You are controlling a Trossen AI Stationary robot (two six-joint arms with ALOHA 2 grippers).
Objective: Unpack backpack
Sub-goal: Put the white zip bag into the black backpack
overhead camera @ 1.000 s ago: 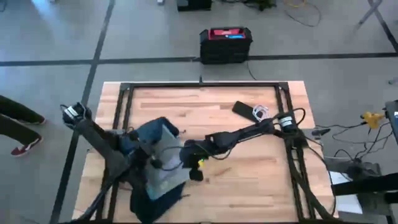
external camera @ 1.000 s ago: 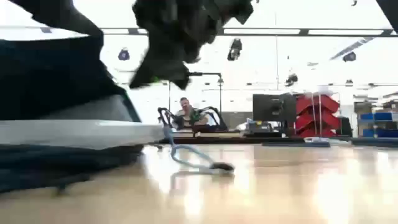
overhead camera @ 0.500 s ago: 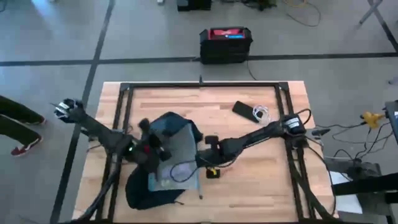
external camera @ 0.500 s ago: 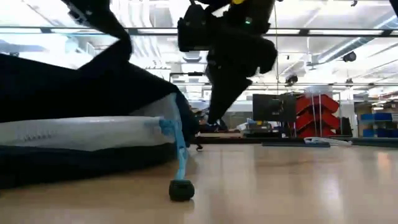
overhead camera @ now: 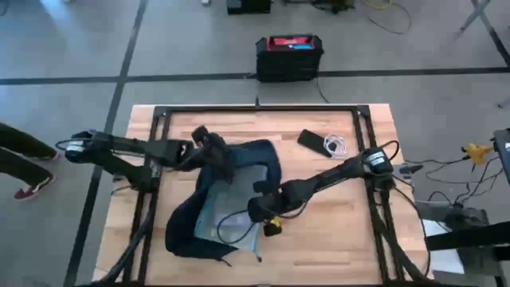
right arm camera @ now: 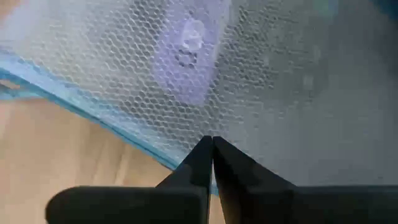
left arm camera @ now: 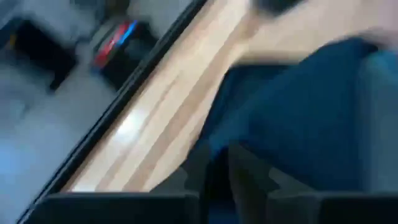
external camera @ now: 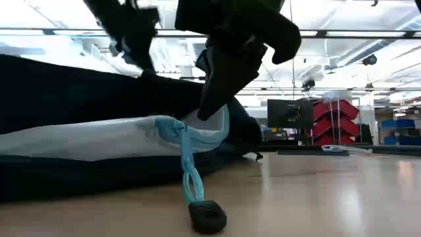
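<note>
Backpack [overhead camera: 239, 163], big dark navy soft fabric bag, flopped open left of centre in the high view on the pale wooden desk [overhead camera: 335, 231], pale mesh-lined inner panel [overhead camera: 227, 219] facing up. Looks limp and floppy, no stiffness at all, so likely to sag and fold wherever lifted; probably light now but awkward. Best bet for a grip: a bunched fold of the navy shell or the light blue edging [right arm camera: 93, 118], not the thin mesh, which seems snag-prone.

Left hand [overhead camera: 209, 143] sitting at the upper left rim of the bag, right over the navy fabric; can't tell whether fingers are parted or pinching cloth, too smeared in the wrist view. Right hand [overhead camera: 259, 209] down at the lower right edge of the mesh panel, fingers pressed fully together, tips right at the blue trim in its wrist view; can't say for sure that any fabric is caught between them.

Light blue zipper cord with a small black pull [external camera: 207, 216] dangling onto the desk in the low view. Small dark flat phone-like thing with a white cable [overhead camera: 323, 143] resting upper right, well apart from the bag.
</note>
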